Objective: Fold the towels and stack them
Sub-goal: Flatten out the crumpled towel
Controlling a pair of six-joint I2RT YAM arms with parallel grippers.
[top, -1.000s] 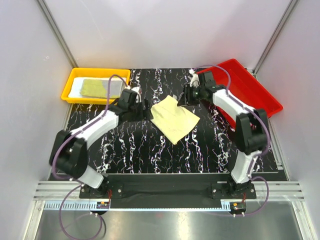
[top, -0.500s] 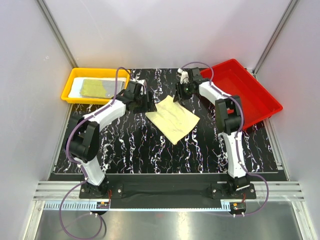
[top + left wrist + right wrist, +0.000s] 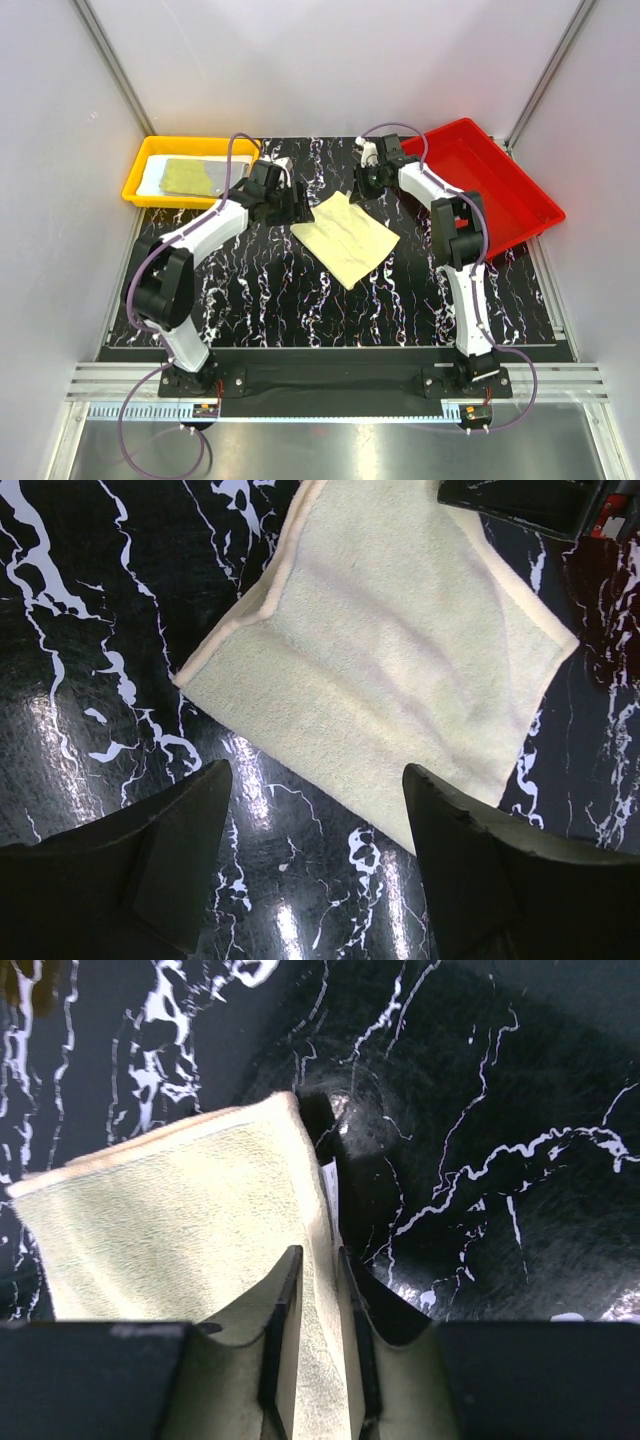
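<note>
Pale yellow towel [image 3: 345, 237] lies spread on the desk [image 3: 280, 300], centre, slightly far of middle, turned so its corners point like a diamond. It looks unfolded; layer count not certain.

Right end effector [image 3: 365, 185] sits at the towel's far corner. Left end effector [image 3: 285, 205] sits just beside the towel's left corner.

Stack of folded towels [image 3: 195, 175] in the yellow tray [image 3: 140, 180], far left: an olive-yellow one on a paler one. Red tray [image 3: 490, 180] at far right.

Progress (judgement): part done. At least two towels are folded and stacked; this one has yet to be folded and carried to the stack. Step in hand looks like taking corners for the first fold.

View differences:
- Right wrist: right end effector [image 3: 315, 1290] has its fingers [image 3: 280, 1330] nearly together, clamped on the towel [image 3: 170, 1220] edge; the corner is raised off the desk with shadow beneath. The overhead view cannot resolve this.
- Left wrist: left end effector [image 3: 315, 780] has its fingers [image 3: 170, 870] wide apart, holding nothing; the towel [image 3: 390, 660] corner lies just ahead of them, not between. Hem visible along the left edge.
- Only the overhead view shows both trays and the stack.
</note>
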